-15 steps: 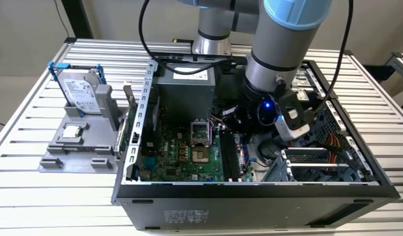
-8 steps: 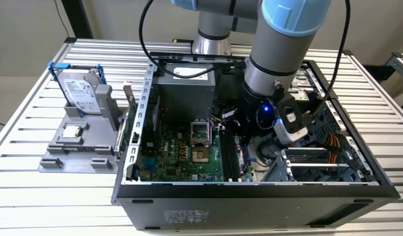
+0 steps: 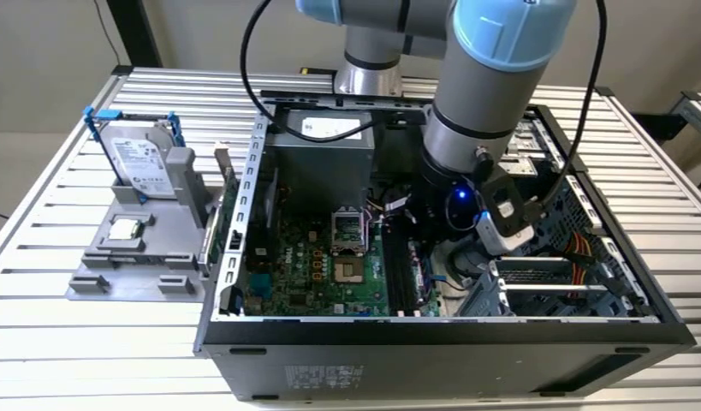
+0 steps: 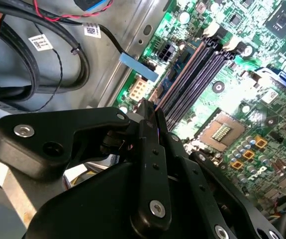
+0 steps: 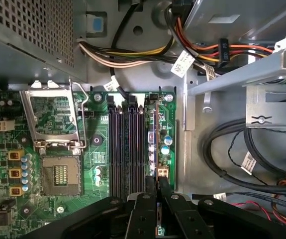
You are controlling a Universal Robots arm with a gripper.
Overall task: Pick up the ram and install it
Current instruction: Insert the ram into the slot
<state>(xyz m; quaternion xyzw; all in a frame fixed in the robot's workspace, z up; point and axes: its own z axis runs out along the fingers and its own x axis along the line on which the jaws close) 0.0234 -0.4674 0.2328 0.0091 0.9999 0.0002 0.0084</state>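
The claw (image 5: 157,196) is pinched shut on the thin ram (image 5: 156,149), holding it edge-down just beside the dark memory slots (image 5: 127,149), lengthwise parallel so it can seat.

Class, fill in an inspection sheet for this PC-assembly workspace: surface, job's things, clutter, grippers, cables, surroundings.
Surface: slatted metal table carrying an open PC case and a grey holder.
Job's things: ram, seen edge-on as a thin strip, beside the outermost of the memory slots; it is not seated.
Clutter: hard drive and processor on the holder; CPU socket empty.
Grippers: gripper down inside the case, apparently shut on the ram.
Cables: coloured bundle and black loops, apart from the slots.
Surroundings: plain wall; a black post at the left, another metal table at the right edge.
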